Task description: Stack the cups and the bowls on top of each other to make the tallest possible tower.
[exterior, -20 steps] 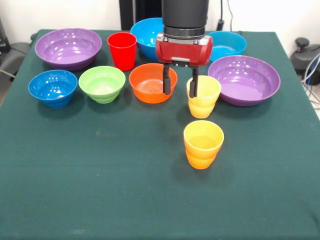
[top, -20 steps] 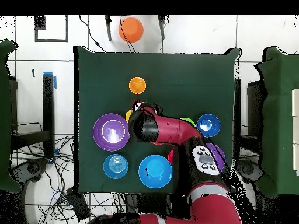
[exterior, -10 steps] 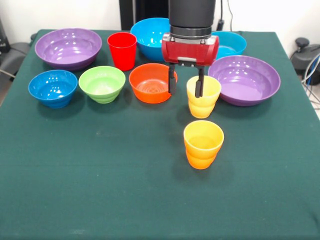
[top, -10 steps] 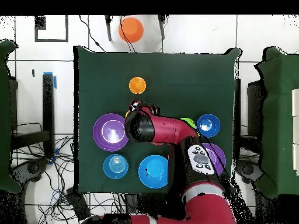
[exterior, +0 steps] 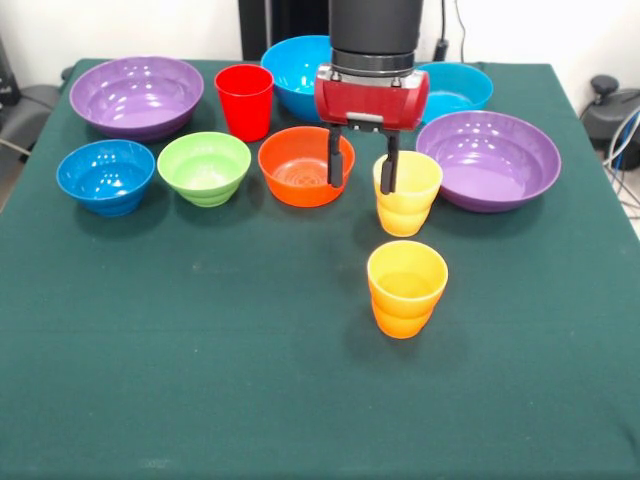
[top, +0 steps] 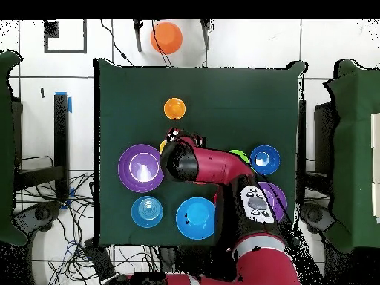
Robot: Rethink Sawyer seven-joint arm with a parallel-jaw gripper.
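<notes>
The end effector (exterior: 360,172) hung released, its two dark fingers apart and holding nothing. In the front view one finger overlapped the orange bowl (exterior: 300,166) and the other overlapped the near rim of the yellow cup (exterior: 407,193). Whether either finger touched plastic could not be told.

Judged step: grasping the yellow cup, no tower yet begun. To do it well, the end effector should be centred so one finger drops inside the mouth and the other outside the wall, or both straddle the cup. It should close on the upper wall above the bulging steps, then lift straight up without tipping. The orange bowl sat just beside the cup, so the outer finger needed clearance from its rim.

The yellow cup stood upright, mouth up, long axis vertical, toward the desk's far edge between the orange bowl and the purple bowl (exterior: 488,158). The orange cup (exterior: 406,288) stood upright likewise, nearer the desk's centre and apart from the yellow one. The red cup (exterior: 244,101) stood mouth up near the far edge beside the large blue bowl (exterior: 293,72). All bowls rested open side up, unstacked.
</notes>
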